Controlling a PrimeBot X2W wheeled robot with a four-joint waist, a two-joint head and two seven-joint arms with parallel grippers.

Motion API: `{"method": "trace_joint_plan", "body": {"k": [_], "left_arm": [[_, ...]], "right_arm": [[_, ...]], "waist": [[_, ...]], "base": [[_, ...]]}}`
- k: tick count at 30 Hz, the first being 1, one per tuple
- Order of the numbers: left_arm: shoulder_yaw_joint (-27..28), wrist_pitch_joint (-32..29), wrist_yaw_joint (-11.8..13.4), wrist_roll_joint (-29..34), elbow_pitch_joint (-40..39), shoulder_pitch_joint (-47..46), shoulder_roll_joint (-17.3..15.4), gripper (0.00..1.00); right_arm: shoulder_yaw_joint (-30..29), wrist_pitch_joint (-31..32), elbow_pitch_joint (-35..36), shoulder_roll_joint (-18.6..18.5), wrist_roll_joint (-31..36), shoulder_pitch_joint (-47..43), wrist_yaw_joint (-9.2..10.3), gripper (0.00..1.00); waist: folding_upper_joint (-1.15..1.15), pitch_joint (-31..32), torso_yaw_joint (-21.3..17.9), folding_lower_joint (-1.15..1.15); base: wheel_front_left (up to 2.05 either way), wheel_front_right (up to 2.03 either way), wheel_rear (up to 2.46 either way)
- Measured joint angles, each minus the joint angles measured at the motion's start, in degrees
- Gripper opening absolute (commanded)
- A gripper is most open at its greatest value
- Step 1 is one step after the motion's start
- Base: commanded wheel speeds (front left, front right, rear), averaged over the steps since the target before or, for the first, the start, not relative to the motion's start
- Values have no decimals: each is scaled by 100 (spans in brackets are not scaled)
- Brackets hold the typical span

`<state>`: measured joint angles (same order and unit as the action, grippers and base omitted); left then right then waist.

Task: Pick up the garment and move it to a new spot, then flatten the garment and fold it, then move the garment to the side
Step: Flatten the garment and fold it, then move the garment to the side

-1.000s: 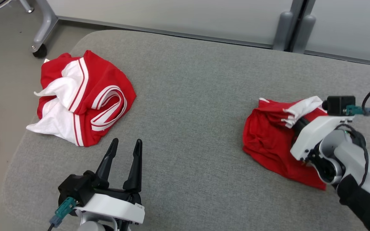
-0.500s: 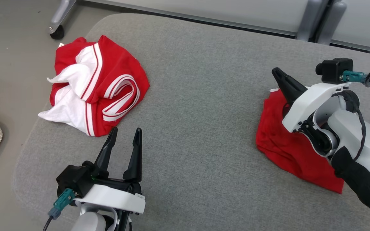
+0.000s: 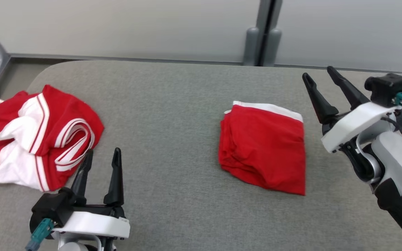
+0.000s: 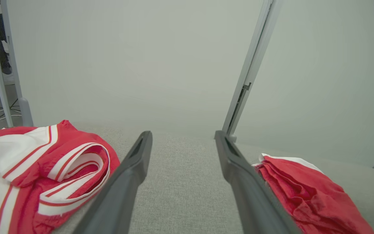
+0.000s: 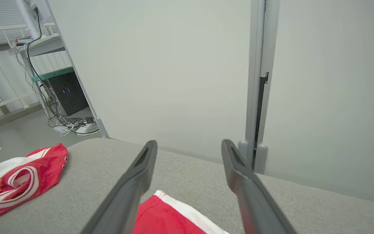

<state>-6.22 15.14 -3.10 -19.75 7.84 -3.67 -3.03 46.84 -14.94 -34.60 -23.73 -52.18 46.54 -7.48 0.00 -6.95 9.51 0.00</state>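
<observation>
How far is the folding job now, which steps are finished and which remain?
Done: the red garment lies folded flat on the grey table. In hand: nothing; right pincer and left pincer are both open, holding nothing. Left: perhaps only moving it aside; the crumpled red-and-white garment is untouched.

folded garment (image 3: pixel 263 153): solid red, white band along the far edge
crumpled garment (image 3: pixel 40 139): red and white panels, trim striped white with thin red lines
table (image 3: pixel 173 104): mid grey, fine woven fleck
left gripper (image 3: pixel 103 150): black fingers, white shell, teal connector
right gripper (image 3: pixel 317 71): black fingers, white shell, teal connector, black cable
wall (image 3: pixel 117 28): plain pale grey
post (image 3: pixel 262 35): darker grey, black seam down the middle
</observation>
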Motion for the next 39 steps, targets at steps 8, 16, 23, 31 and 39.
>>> {"method": "trace_joint_plan", "body": {"k": [8, 16, 23, 31, 39], "left_arm": [[471, 0, -34, 120, -76, 136, -13, 100], [611, 0, -60, 281, -114, 239, -3, 100], [709, -1, -87, 525, 10, 450, 4, 100], [698, 0, -114, 560, 31, 459, 16, 100], [594, 0, -113, 561, 33, 459, 20, 100]], "right_arm": [[-2089, -8, 1303, 231, 1491, -1922, 0, 100], [-3390, -8, 2287, 810, 2361, -3403, 0, 100], [-3696, -16, 2548, 1136, 2921, -4064, 0, 100], [-3707, -18, 2566, 1218, 3056, -4134, 0, 100], [-3842, -20, 2465, 1217, 3156, -4158, 0, 100]], "waist": [[0, 410, -908, 0], [0, 574, -1218, 0], [0, 602, -1157, 0], [0, 647, -1077, 0], [0, 682, -988, 0]], "base": [[0, 0, 0], [0, 0, 0], [0, 0, 0], [0, 0, 0], [0, 0, 0]]}}
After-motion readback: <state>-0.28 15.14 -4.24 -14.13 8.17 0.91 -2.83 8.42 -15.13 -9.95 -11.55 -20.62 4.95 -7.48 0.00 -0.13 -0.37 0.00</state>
